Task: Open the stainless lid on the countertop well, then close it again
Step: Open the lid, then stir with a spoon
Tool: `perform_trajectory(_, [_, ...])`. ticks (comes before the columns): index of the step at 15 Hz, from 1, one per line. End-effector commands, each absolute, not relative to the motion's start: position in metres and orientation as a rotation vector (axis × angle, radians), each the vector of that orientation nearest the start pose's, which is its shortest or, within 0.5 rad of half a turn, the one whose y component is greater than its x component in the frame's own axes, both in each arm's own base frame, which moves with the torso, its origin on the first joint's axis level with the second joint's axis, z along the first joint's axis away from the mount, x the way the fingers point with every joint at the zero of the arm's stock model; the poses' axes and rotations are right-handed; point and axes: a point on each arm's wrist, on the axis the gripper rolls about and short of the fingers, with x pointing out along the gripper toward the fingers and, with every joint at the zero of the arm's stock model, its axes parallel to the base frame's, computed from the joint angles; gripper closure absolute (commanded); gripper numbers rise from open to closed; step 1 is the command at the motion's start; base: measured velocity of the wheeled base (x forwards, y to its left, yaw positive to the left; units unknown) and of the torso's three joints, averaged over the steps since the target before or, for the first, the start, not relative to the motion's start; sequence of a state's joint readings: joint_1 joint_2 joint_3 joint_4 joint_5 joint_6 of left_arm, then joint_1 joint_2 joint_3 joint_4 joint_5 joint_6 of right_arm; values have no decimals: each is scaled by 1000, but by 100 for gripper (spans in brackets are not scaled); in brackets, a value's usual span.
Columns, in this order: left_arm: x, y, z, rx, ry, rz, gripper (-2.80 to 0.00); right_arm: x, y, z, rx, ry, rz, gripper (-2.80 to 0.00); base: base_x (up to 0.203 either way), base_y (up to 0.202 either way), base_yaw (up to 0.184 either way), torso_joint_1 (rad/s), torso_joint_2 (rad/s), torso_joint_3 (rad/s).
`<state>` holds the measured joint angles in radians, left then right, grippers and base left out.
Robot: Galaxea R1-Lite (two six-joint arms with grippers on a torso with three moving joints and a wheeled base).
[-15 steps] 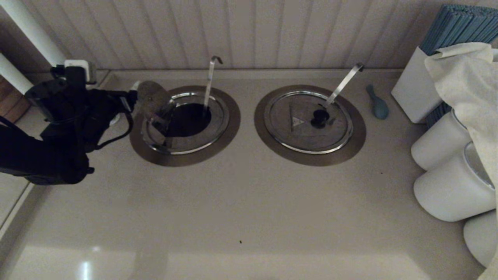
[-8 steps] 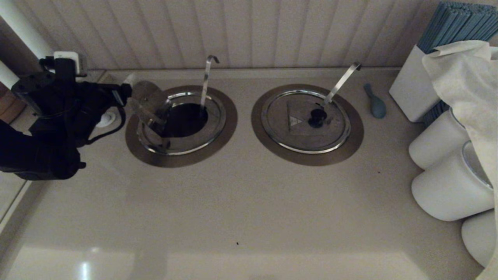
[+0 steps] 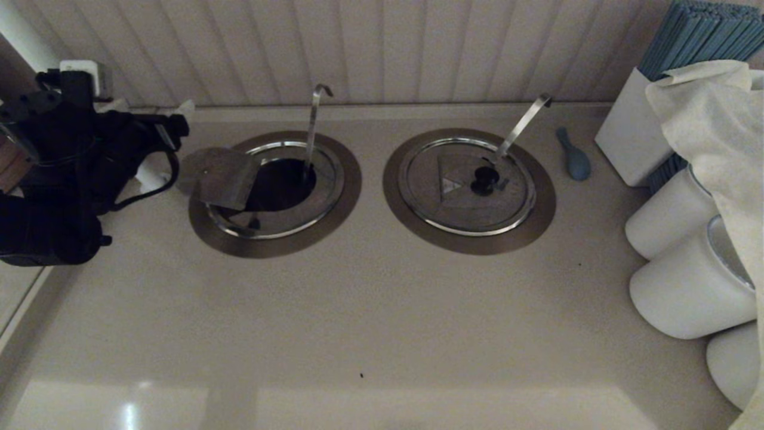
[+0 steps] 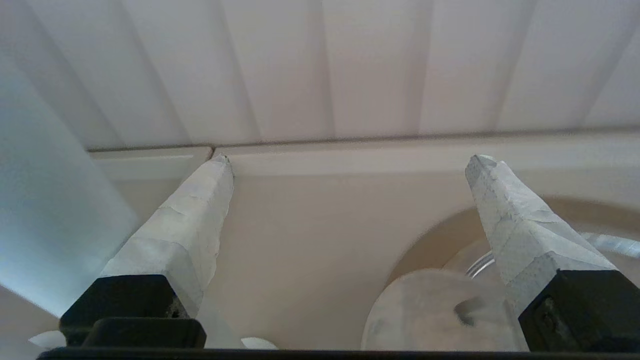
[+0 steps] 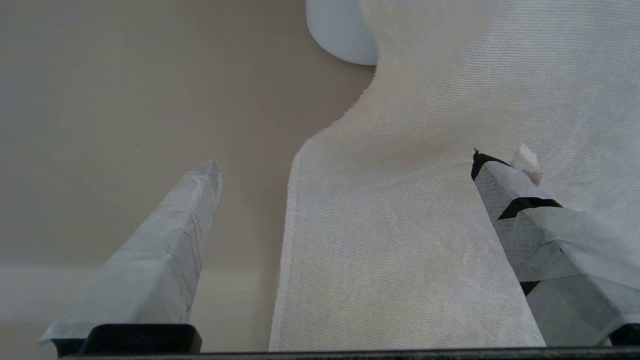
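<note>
The countertop well (image 3: 335,179) with the thin hook-tipped ladle (image 3: 311,125) stands open, its dark hole showing. Its stainless lid (image 3: 218,176) is flipped back to the left and lies tilted over the bronze-grey flange (image 3: 286,245). My left gripper (image 3: 166,142) is open to the left of the lid, apart from it and holding nothing. In the left wrist view the gripper (image 4: 350,160) points at the back wall, with the lid (image 4: 430,315) low beside one finger. My right gripper (image 5: 346,162) is open above a white cloth (image 5: 425,225).
The twin well at the right is covered by its lid (image 3: 453,197) with a strap-handled ladle (image 3: 525,122). A blue spoon (image 3: 574,156), a white box (image 3: 632,137), white cylinders (image 3: 686,292) and the draped cloth (image 3: 710,119) crowd the right side. Panelled wall behind.
The lid, standing up steeply beside my left gripper a second ago, now lies folded back to the left. The left gripper has drawn away leftward.
</note>
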<state>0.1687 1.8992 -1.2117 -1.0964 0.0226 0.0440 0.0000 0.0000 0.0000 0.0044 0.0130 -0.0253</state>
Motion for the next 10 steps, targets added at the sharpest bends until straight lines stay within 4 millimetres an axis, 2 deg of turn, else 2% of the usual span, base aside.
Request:
perform_trajectory(1, [361,53,285,45,-439,175,-280,-23,0,75,-26,5,14,-280,0,0,0,0,0,0])
perform_trajectory(4, [356,8,287,-53,-347,40,-280,-23,0,75,-26,5,14,-280,0,0,0,0,0,0])
perform_trajectory(7, [352,-42,275,-83,-259,-103,-280,-23,0,75,-26,4,14,-280,0,0,0,0,0,0])
perform_trajectory(8, [355,-63,269,-85,-220,-165,-280,-23,0,75,-26,5,14,-280,0,0,0,0,0,0])
perform_trajectory(10, [366,-87,272,-84,-173,-239,-280,-23,0,75,-26,4,14,-280,0,0,0,0,0,0])
